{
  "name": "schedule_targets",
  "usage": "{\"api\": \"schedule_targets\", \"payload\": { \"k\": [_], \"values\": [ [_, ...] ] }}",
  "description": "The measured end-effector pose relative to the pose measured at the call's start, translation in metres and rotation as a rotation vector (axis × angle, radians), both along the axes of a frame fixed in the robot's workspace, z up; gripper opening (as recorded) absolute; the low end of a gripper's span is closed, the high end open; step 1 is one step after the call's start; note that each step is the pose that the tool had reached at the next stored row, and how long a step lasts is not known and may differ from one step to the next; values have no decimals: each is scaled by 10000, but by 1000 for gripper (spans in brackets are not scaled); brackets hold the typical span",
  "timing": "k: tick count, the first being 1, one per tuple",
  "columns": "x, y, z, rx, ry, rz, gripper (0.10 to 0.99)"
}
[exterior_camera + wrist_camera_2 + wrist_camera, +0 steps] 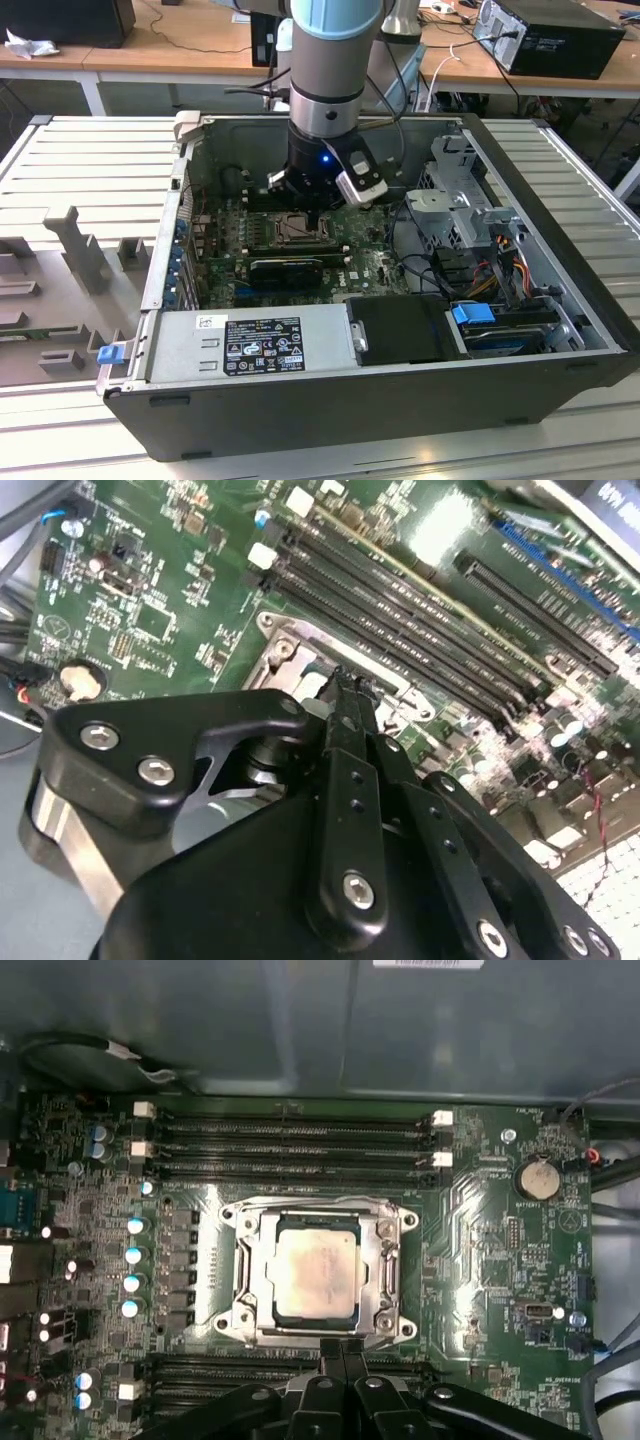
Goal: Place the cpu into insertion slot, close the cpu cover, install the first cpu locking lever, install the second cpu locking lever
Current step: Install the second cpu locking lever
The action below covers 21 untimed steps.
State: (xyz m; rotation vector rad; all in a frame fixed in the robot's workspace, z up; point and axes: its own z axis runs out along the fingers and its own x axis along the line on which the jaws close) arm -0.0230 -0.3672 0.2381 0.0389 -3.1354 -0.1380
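Exterior view: arm's wrist and camera bracket stand directly over the insertion slot (297,229), covering its far rim; the chip inside is too small to make out. Gripper (318,212) fingertips show below the wrist housing.

First wrist view: gripper (340,1352) linkage cut off by the frame edge; fingertips overlap the near edge of the cpu cover (316,1273), hiding only a small middle part of that side. Whether the tips touch the metal cannot be told.

Second wrist view: gripper (345,685) body blocks most of the socket; two corners of its frame show, one on each side of the fingertips. Board beyond the tips is sharp.
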Motion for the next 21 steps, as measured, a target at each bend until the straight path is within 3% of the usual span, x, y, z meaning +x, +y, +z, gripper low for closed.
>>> {"api": "schedule_targets", "payload": {
  "k": [4, 7, 12, 16, 19, 21],
  "values": [
    [-80, -40, -21, 5, 0, 148, 106],
    [-216, -46, -59, 12, 0, 298, 106],
    [-232, -46, -181, 27, 0, 479, 106],
    [-300, -58, -208, 311, -6, 613, 106],
    [-344, -98, -215, 541, -10, 813, 106],
    [-401, -165, -228, 824, -17, 1032, 106]
  ]
}}
